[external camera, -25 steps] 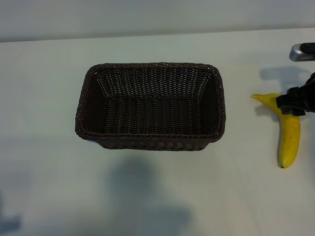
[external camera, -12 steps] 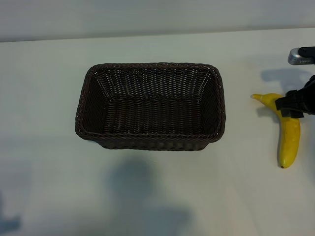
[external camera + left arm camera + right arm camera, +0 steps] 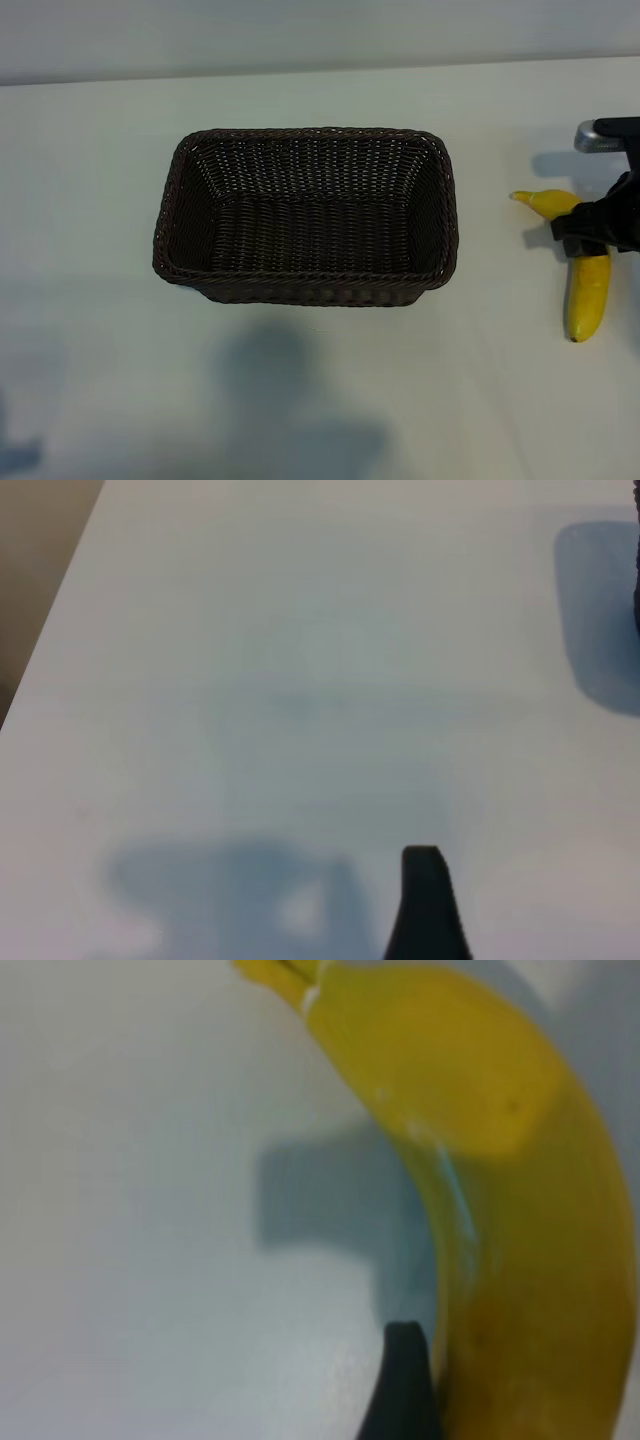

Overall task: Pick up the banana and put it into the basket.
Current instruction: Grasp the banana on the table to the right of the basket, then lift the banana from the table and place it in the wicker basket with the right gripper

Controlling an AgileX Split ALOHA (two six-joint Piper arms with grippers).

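Note:
The yellow banana (image 3: 588, 292) lies on the white table at the far right, stem toward the back. My right gripper (image 3: 592, 226) hangs low across its upper half, open, with the fruit between the jaws. In the right wrist view one dark finger (image 3: 404, 1392) stands right beside the banana (image 3: 500, 1160); the other finger is hidden. The dark brown wicker basket (image 3: 300, 274) sits in the middle of the table with nothing in it. My left gripper is outside the exterior view; its wrist view shows one finger (image 3: 426, 910) over bare table.
The white table (image 3: 90, 350) stretches wide to the left and front of the basket. A bare gap of table separates the basket's right wall from the banana. A silver part of the right arm (image 3: 592, 138) shows behind the banana.
My right gripper has come down a little over the banana. The banana and the basket have not moved.

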